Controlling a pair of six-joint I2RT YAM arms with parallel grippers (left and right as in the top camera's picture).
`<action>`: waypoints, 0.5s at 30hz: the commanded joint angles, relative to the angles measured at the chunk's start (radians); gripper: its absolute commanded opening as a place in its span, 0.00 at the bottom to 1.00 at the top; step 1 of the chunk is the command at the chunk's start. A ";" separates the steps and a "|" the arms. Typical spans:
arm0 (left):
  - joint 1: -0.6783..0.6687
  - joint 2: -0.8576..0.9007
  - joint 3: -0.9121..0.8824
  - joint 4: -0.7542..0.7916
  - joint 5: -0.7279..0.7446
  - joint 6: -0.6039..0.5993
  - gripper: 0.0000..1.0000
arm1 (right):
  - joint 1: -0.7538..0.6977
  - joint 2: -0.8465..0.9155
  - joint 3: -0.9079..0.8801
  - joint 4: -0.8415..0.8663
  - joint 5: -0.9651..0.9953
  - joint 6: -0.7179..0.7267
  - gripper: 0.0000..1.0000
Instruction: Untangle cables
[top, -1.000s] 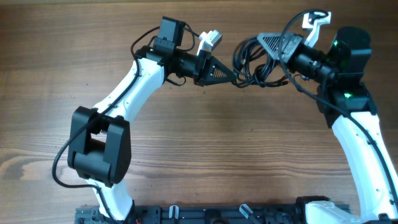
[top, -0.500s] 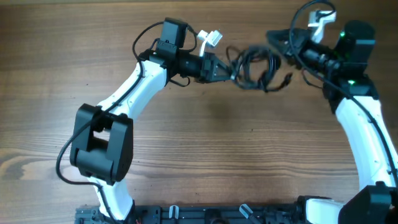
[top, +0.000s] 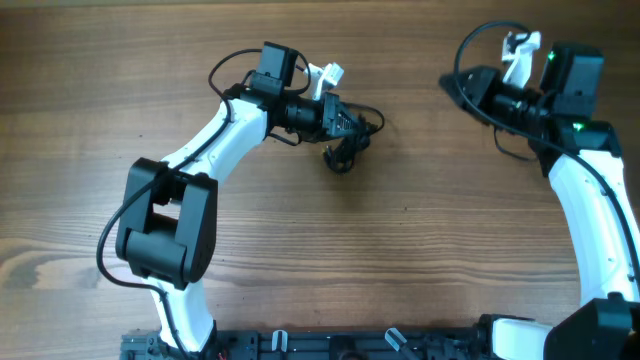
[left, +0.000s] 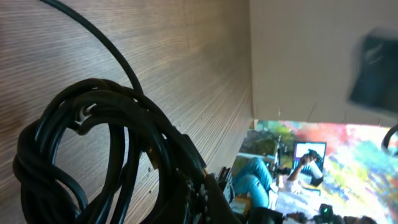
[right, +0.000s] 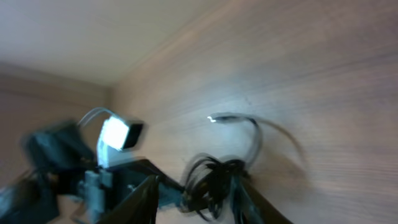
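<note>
The left gripper (top: 345, 124) is clamped on the cables (top: 346, 150), a tight black tangle near the middle of the table's (top: 400, 260) far edge; single loops of cord can be told apart. The right gripper (top: 452, 82), toward the far right corner, stands apart and empty, and is blurred in its wrist view.

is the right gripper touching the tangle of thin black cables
Apart. The overhead view shows a stretch of wooden table between the right gripper and the tangle of thin black cables.

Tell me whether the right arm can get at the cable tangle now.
Probably yes. The cable tangle sits at the left gripper, and only bare table lies between it and the open right gripper, so nothing seems to block the way.
</note>
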 joint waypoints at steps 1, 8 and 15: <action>0.022 -0.004 0.003 0.043 0.090 -0.166 0.04 | 0.018 0.077 0.003 -0.089 0.045 -0.084 0.41; 0.018 -0.004 0.003 0.385 0.301 -0.465 0.04 | 0.062 0.313 0.003 0.001 -0.263 0.027 0.60; 0.013 -0.004 0.003 0.404 0.304 -0.464 0.04 | 0.076 0.364 0.003 0.294 -0.264 0.333 0.84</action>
